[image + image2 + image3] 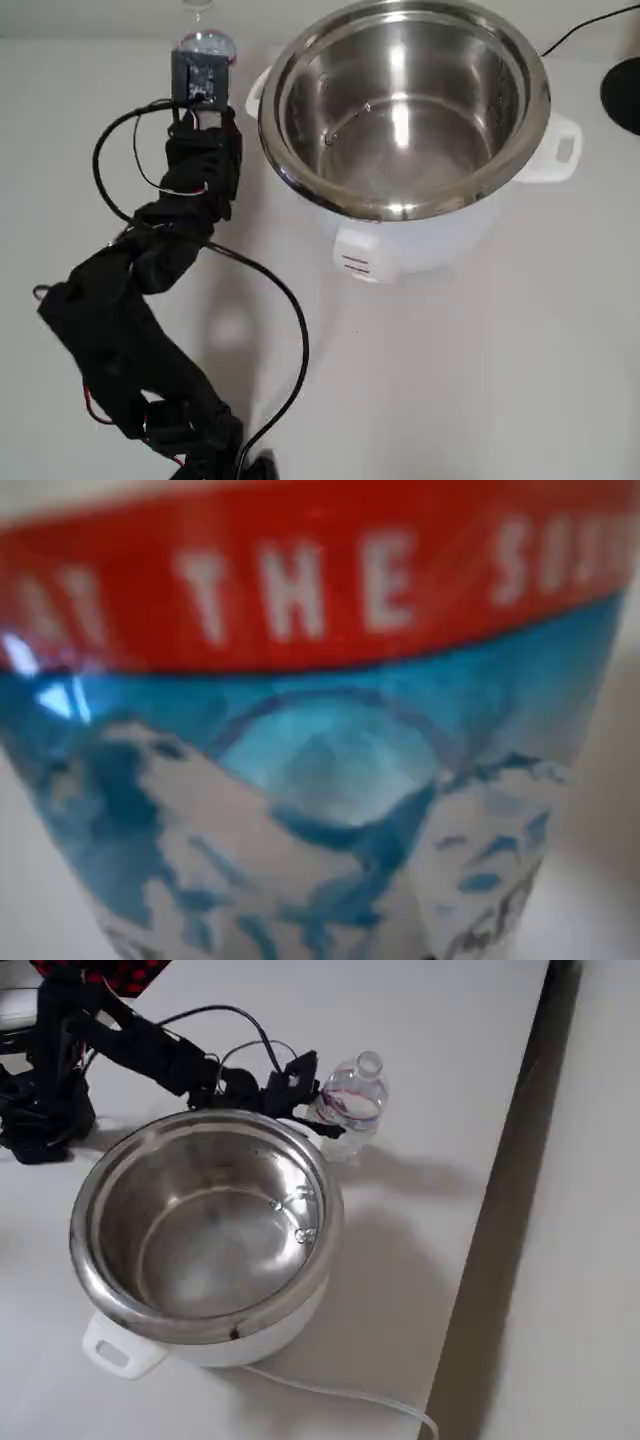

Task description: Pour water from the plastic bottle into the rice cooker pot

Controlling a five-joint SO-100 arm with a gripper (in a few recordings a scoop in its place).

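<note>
The small clear ribbed plastic bottle (350,1105) stands upright just beside the large shiny steel rice cooker pot (120,1290). The black pincer (318,1110) reaches it horizontally; its grip state cannot be determined.

A plain white table (470,1050) carries the scene. A thin white power cord (340,1392) trails along its near edge in the fixed view. A round black object (622,92) sits at the table's right edge in the overhead view.
</note>
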